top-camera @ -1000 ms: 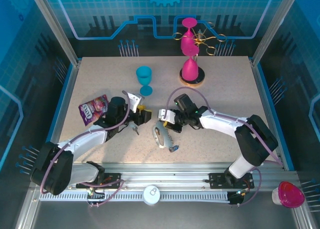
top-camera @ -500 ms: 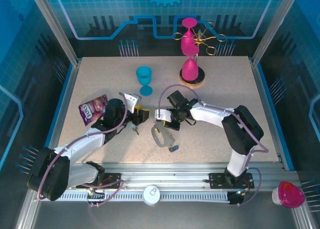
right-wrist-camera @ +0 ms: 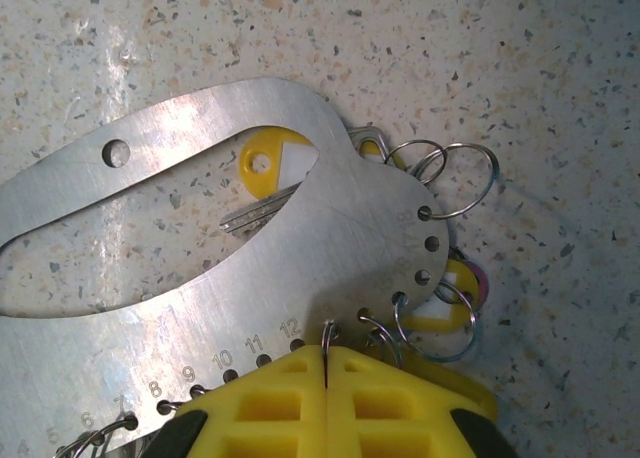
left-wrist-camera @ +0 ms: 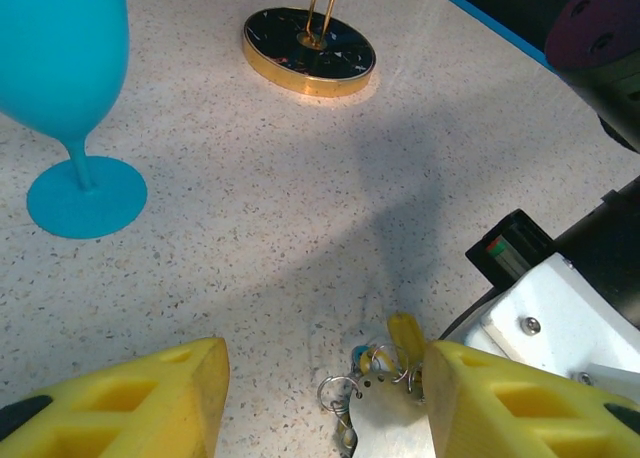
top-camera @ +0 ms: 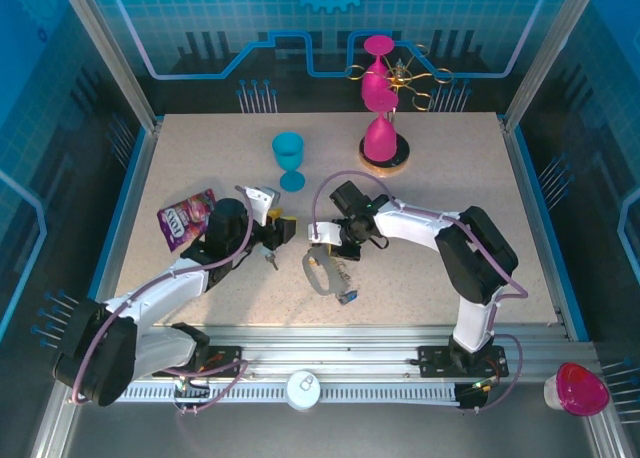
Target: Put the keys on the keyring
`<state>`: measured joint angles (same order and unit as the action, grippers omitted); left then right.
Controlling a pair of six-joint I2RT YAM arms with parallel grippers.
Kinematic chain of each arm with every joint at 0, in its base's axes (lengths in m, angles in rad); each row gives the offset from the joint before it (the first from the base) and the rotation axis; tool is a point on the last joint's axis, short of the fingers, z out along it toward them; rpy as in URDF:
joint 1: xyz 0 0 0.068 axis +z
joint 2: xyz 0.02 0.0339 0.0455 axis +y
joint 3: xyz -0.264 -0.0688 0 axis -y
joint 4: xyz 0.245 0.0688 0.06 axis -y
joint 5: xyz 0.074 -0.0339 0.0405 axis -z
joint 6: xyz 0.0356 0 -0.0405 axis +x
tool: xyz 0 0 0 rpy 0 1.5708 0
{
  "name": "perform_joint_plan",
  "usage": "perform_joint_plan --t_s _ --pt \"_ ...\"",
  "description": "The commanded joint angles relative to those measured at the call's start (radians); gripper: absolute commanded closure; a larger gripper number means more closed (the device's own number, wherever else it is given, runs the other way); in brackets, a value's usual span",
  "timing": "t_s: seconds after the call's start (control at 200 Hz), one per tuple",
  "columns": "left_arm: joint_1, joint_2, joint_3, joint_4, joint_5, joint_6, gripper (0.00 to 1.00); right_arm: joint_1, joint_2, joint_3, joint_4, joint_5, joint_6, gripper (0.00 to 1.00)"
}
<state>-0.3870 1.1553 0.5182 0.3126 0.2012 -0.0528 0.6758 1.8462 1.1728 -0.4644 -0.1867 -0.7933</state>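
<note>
The keyring [right-wrist-camera: 200, 268] is a grey metal oval plate with numbered holes and thin rings along its edge, lying on the table [top-camera: 430, 188]. My right gripper [right-wrist-camera: 325, 353] is shut on one thin ring hooked in a hole. A yellow-headed key [right-wrist-camera: 270, 163] lies under the plate, and another yellow head [right-wrist-camera: 445, 293] hangs on a ring. My left gripper [left-wrist-camera: 322, 363] is open, its yellow fingers [left-wrist-camera: 150, 398] empty, above and to the left of the plate. From above, the left gripper [top-camera: 277, 230] and right gripper [top-camera: 322, 240] face each other. A loose key [top-camera: 270, 262] and a blue-headed key [top-camera: 347, 297] lie nearby.
A blue goblet [top-camera: 288, 158] stands just behind the grippers, close to the left one [left-wrist-camera: 65, 68]. A pink glass stand [top-camera: 383, 148] with a gold-rimmed base [left-wrist-camera: 310, 50] is at the back. A purple snack packet [top-camera: 186, 218] lies left.
The right arm has lowered and turned its gripper. The left gripper has shifted slightly back and stays open.
</note>
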Motion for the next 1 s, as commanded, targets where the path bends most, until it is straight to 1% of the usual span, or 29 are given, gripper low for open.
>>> perform_joint_plan --t_s 0.0,0.28,0.49,0.575,0.665,0.781,0.936,0.996 --pt "0.008 -0.021 -0.017 0.025 -0.016 0.007 0.46 0.014 0.028 0.022 -0.048 0.015 -0.028 0.91" --pt "0.008 -0.022 -0.018 0.024 -0.020 0.010 0.46 0.016 0.043 0.028 -0.066 0.045 -0.051 0.85" --pt "0.010 -0.026 -0.015 0.024 -0.028 0.011 0.47 0.020 0.034 0.018 -0.037 0.083 -0.063 0.75" --pt "0.010 -0.029 -0.016 0.023 -0.030 0.013 0.47 0.023 0.029 0.014 -0.025 0.093 -0.069 0.74" --pt "0.009 -0.029 -0.017 0.023 -0.029 0.014 0.47 0.023 0.031 0.017 -0.024 0.092 -0.074 0.78" --pt "0.008 -0.030 -0.017 0.019 -0.031 0.016 0.47 0.026 0.035 0.021 -0.023 0.086 -0.075 0.87" --pt "0.008 -0.037 -0.018 0.018 -0.034 0.018 0.47 0.025 0.034 0.024 -0.022 0.083 -0.075 0.95" --pt "0.009 -0.041 -0.018 0.017 -0.034 0.021 0.47 0.025 0.030 0.023 -0.019 0.078 -0.075 1.00"
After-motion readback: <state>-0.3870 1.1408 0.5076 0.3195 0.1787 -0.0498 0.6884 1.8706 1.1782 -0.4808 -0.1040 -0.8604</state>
